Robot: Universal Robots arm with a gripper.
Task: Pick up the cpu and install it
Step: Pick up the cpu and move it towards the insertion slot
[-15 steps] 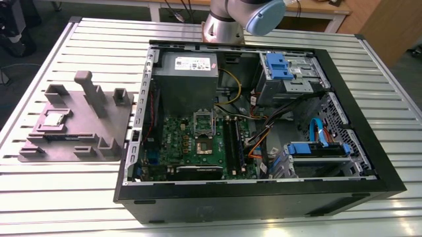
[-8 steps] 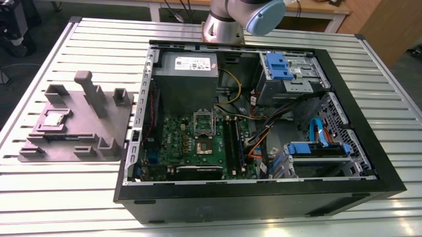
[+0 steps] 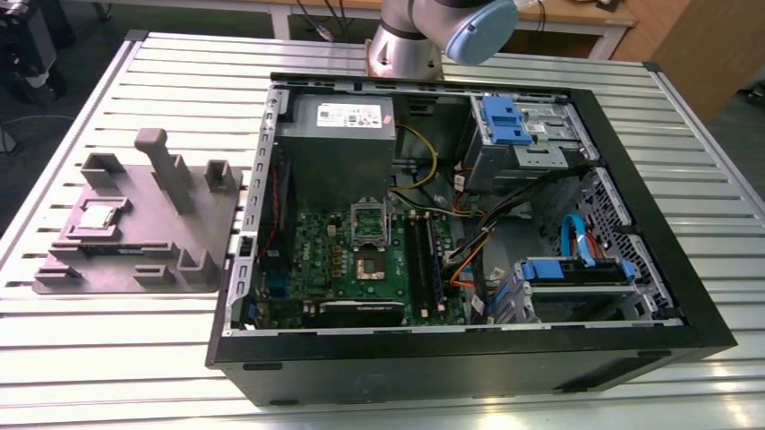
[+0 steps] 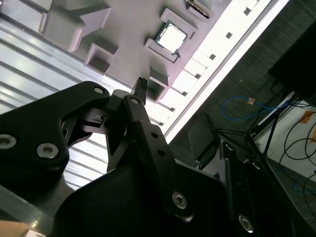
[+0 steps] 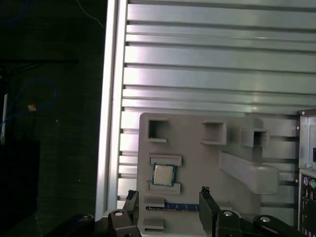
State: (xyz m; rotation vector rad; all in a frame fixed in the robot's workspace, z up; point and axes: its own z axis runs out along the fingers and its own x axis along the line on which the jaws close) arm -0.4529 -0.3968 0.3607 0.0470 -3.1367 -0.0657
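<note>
Hovering over cpu [image 5: 163, 174], gripper [image 5: 168, 192] is partly open, holding nothing. Cpu is sitting in grey tray [image 5: 197, 150] on table [image 5: 197, 49]. Pick-up seemingly not begun; grab is needing straight drop, chip centred.

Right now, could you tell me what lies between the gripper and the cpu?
In the first wrist view, the grey tray and a RAM stick in it lie between gripper and cpu.

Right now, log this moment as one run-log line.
cpu: lying in grey holder tray, beside computer case | gripper: open, empty, near cpu, not touching | install: not done
</note>
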